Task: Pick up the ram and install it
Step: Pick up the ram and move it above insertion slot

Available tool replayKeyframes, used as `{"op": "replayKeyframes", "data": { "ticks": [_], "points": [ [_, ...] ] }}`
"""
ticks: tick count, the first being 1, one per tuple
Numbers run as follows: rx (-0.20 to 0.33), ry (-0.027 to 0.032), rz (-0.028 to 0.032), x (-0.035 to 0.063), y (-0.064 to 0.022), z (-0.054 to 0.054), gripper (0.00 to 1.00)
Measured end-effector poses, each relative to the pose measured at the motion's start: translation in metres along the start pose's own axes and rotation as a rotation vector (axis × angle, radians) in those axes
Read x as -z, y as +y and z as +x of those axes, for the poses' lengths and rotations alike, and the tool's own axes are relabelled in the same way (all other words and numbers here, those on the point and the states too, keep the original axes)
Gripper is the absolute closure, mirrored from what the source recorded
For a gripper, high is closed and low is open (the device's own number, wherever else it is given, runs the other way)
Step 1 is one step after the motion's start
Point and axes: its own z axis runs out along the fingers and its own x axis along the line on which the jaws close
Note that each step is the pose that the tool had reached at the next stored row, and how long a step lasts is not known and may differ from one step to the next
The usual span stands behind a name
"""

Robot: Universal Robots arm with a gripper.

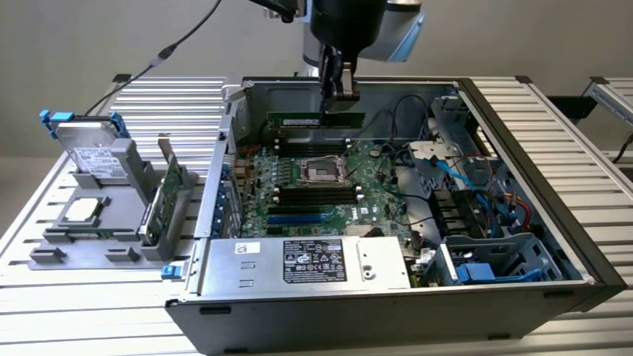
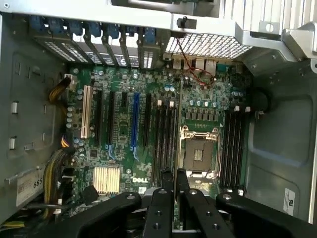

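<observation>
Ram [image 1: 316,119] hangs pinched in my gripper [image 1: 337,110], over the open computer case [image 1: 524,148]. The stick stands on its long edge with its flat green face turned to the exterior camera. Its long axis lies level and runs from the exterior view's left to its right. That line is parallel to the black memory slots [image 1: 308,138] well beneath it.

My two fingers come straight down onto the ram's upper edge and close on its two faces. I grip it off centre, so more of the stick reaches out to the exterior view's left than to its right. The ram hangs directly below my fingertips, high over the bank of slots on the near side of the CPU socket [image 1: 319,172]. Its lower edge hovers well above the slots.

The wrist view shows my fingers drawn close together above the motherboard [image 1: 371,182]. A second bank of slots [image 1: 314,196] lies on the far side of the socket.

On the slatted worktop [image 1: 148,96], well apart to the exterior view's left, a grey holder [image 1: 99,222] carries a hard drive with blue rails [image 1: 87,148] and an upright expansion card [image 1: 174,191].
</observation>
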Motion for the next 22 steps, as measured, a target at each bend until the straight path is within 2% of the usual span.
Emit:
{"op": "replayKeyframes", "data": {
  "ticks": [2, 5, 10, 15, 22],
  "points": [
    [0.0, 0.0003, 0.0, -0.0039, -0.0055, -0.005, 0.86],
    [0.0, 0.0007, 0.0001, -0.0095, -0.0065, -0.009, 0.86],
    [0.0, 0.0046, 0.0002, -0.0176, -0.0071, -0.01, 0.86],
    [0.0, 0.0106, 0.0033, -0.023, -0.009, -0.01, 0.86],
    [-0.001, 0.0126, 0.005, -0.0318, -0.0119, -0.01, 0.86]
  ]
}}
